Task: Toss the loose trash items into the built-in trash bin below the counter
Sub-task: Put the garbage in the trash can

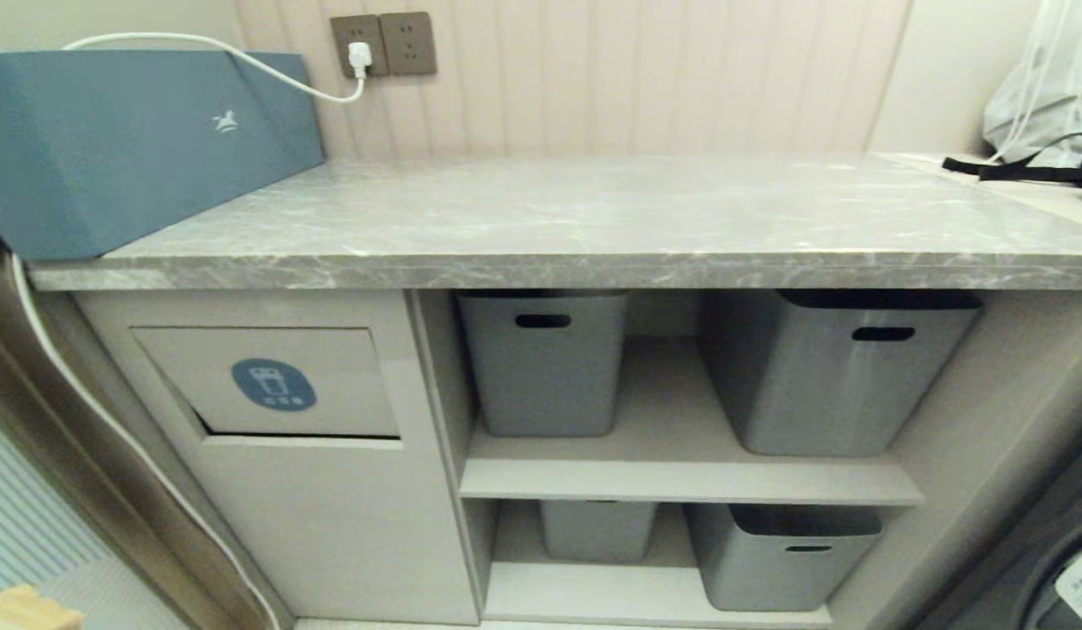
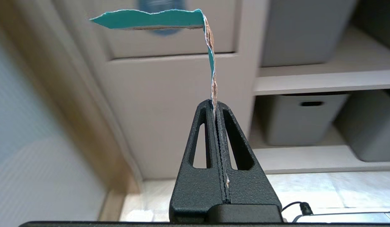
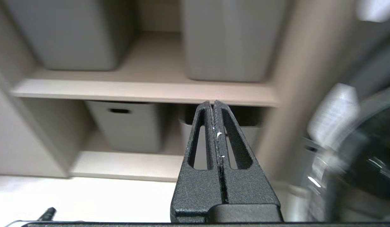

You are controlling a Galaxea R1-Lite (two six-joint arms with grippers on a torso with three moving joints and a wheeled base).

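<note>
Before the built-in trash bin [image 2: 169, 41], left gripper [image 2: 214, 105] level, pinching teal-edged strip [image 2: 210, 53].

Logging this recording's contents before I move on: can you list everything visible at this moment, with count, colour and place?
Counter: one, grey marble-look, above the cabinet.
Built-in trash bin: one, beige flap with blue sticker, lower left.
Tubs: four, grey, on two open shelves.
Box: one, teal, on the counter's left end.
Wall sockets: two, brown, one holding a white plug.
Bag: one, pale grey, far right.
Trash strip: one, teal and brown, pinched in the left gripper.
Left gripper: shut on the strip, before the bin.
Right gripper: shut, empty, facing the shelves.
</note>
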